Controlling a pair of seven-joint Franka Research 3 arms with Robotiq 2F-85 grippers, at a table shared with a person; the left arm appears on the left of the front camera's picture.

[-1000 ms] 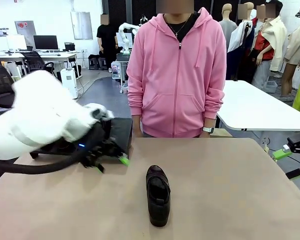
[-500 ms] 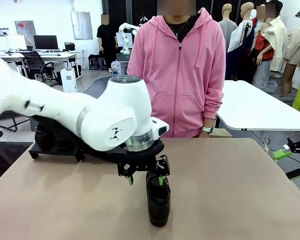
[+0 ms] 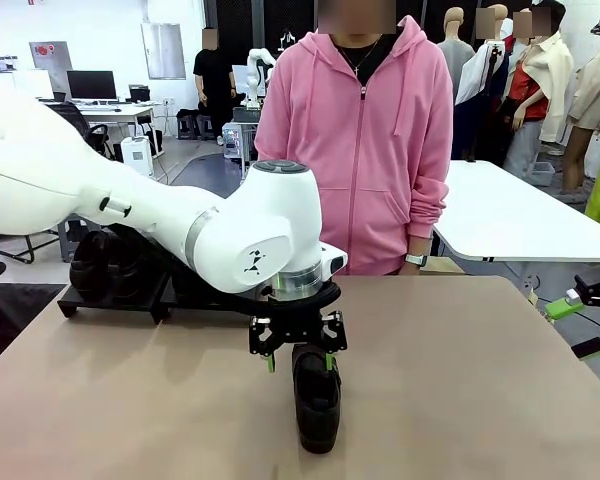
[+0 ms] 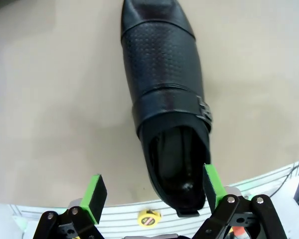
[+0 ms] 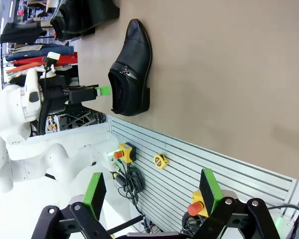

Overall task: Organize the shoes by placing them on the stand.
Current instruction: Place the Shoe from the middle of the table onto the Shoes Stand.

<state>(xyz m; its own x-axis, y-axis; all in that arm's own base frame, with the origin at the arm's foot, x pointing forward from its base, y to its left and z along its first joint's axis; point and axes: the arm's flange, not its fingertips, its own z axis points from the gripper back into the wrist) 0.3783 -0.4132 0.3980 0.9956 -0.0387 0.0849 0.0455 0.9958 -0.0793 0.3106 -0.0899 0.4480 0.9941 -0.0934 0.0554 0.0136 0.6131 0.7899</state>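
One black glossy loafer (image 3: 317,398) lies on the table's middle, toe away from me. My left gripper (image 3: 300,356) hangs open just over its heel end. In the left wrist view the loafer (image 4: 167,109) points away, and its heel opening sits between the green pads of the open left gripper (image 4: 153,191), the right pad close to the heel's edge. The black stand (image 3: 110,302) is at the back left with other dark shoes (image 3: 105,265) on it, partly hidden by the arm. My right gripper (image 3: 575,328) stays open off the table's right edge; from there, the right wrist view shows the right gripper (image 5: 150,191) and the loafer (image 5: 132,64).
A person in a pink hoodie (image 3: 355,150) stands at the far edge, hands down. The tan table (image 3: 460,400) has free room to the right of the loafer. A white table (image 3: 510,215) stands behind at the right.
My left arm swung from the stand at the back left to the middle and now hovers over the loafer's heel end. The loafer and the right gripper stayed put.
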